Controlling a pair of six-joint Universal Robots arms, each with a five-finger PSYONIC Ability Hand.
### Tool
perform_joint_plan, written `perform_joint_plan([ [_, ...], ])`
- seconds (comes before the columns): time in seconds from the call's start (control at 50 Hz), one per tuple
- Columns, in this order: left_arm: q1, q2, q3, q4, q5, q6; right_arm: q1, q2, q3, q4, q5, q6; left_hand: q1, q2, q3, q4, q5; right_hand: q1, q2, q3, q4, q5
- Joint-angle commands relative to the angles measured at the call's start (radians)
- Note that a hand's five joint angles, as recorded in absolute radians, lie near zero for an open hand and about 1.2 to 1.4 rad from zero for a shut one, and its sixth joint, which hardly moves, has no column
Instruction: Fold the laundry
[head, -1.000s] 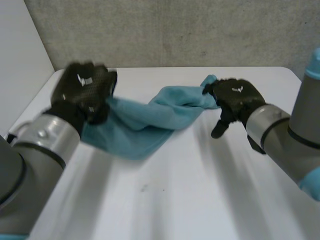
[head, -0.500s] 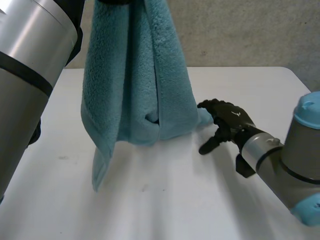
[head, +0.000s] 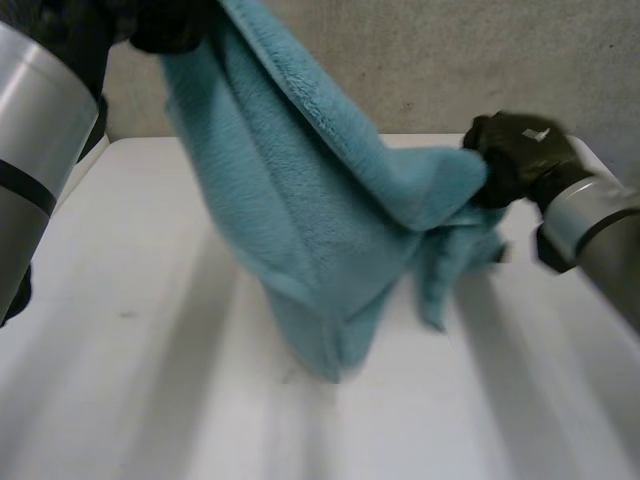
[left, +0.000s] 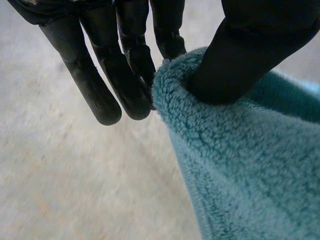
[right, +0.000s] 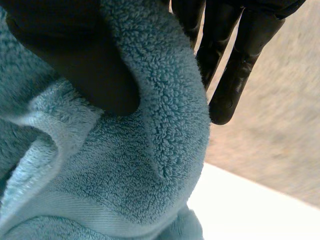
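A teal fleece towel (head: 310, 220) hangs in the air over the white table (head: 150, 380), its lowest fold near the table top. My left hand (head: 165, 22) is raised high at the back left and pinches the towel's upper edge (left: 200, 115) between thumb (left: 250, 55) and fingers (left: 125, 75). My right hand (head: 515, 155) is lifted at the right and is shut on another part of the towel's edge (right: 165, 100), thumb (right: 75, 65) pressing the cloth against the fingers (right: 235, 65). The towel sags between the two hands.
A grey wall (head: 480, 60) stands behind the table's far edge. My left arm's grey forearm (head: 30, 150) fills the near left. My right forearm (head: 595, 230) reaches in from the right.
My right hand has closed on the towel's edge and risen a little. The towel, hanging straight from my left hand before, now stretches across to the right hand.
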Motion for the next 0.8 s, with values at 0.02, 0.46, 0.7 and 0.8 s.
perform_joint_plan([
  [0.02,0.117,0.006,-0.141,-0.001,0.008,-0.008,-0.088,0.029,-0.262,0.374,-0.119,-0.295,0.274,0.197,0.202,0.2,0.243,0.42,0.218,0.238,0.209,0.264],
  [0.46,0.278,-0.285,-0.287,0.036,0.008,-0.011,0.013,0.521,-0.629,0.574,0.028,-0.484,0.274,0.197,0.202,0.2,0.243,-0.571,-0.772,-0.753,-0.782,-0.726],
  [0.7,0.353,-0.413,-0.206,0.126,0.009,-0.007,0.004,-0.014,0.033,0.281,-0.02,-0.399,0.274,0.197,0.202,0.2,0.243,-0.396,-0.598,-0.578,-0.607,-0.552],
  [0.8,0.355,-0.491,-0.146,0.134,0.008,-0.006,0.004,-0.127,0.197,0.269,-0.087,-0.398,0.274,0.197,0.202,0.2,0.243,-0.258,-0.459,-0.44,-0.469,-0.413],
])
